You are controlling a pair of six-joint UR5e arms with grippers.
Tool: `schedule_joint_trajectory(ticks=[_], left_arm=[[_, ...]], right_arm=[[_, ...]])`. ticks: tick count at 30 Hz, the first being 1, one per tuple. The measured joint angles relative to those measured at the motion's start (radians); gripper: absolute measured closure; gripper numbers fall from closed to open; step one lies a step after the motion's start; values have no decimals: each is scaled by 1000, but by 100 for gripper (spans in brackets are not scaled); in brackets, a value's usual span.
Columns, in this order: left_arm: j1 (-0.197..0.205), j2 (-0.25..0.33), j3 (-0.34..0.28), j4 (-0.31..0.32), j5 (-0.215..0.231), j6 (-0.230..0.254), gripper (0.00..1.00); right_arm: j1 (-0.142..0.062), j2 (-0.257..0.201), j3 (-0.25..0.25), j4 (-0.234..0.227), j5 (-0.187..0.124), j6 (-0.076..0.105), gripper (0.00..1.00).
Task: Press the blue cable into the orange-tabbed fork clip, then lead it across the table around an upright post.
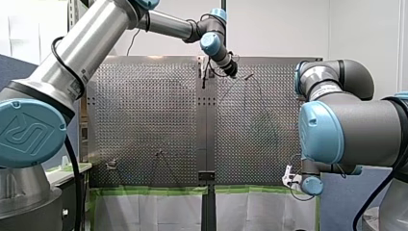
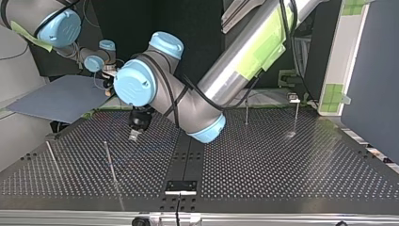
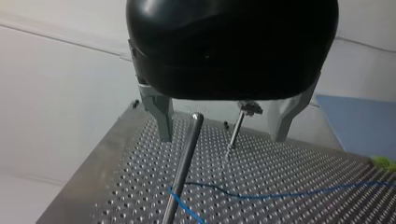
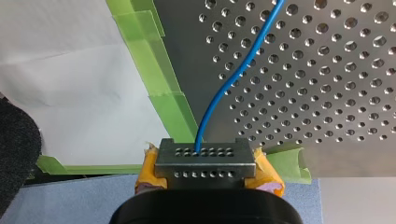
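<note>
Blue cable: runs from my right gripper out over the desk and lies slack at the foot of the upright post.
Right gripper: yellow pads wide apart, on either side of the perforated metal block the cable runs from.
Left gripper: fingers wide apart, holding nothing, poised about the post's top.
Fork clip: no orange tab can be made out.
Risk: a careless descent could knock a finger on the post, and a tug from my right arm could drag the slack cable off it.
</note>
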Motion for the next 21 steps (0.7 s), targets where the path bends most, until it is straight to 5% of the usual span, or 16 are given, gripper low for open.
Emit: schedule_joint_trajectory(ticks=[15, 21], left_arm=[[0, 0, 0, -5, -124, 11, 0], [0, 0, 0, -5, -135, 11, 0]], right_arm=[[0, 1, 0, -2, 0, 0, 100], [-1, 2, 0, -3, 0, 0, 100]])
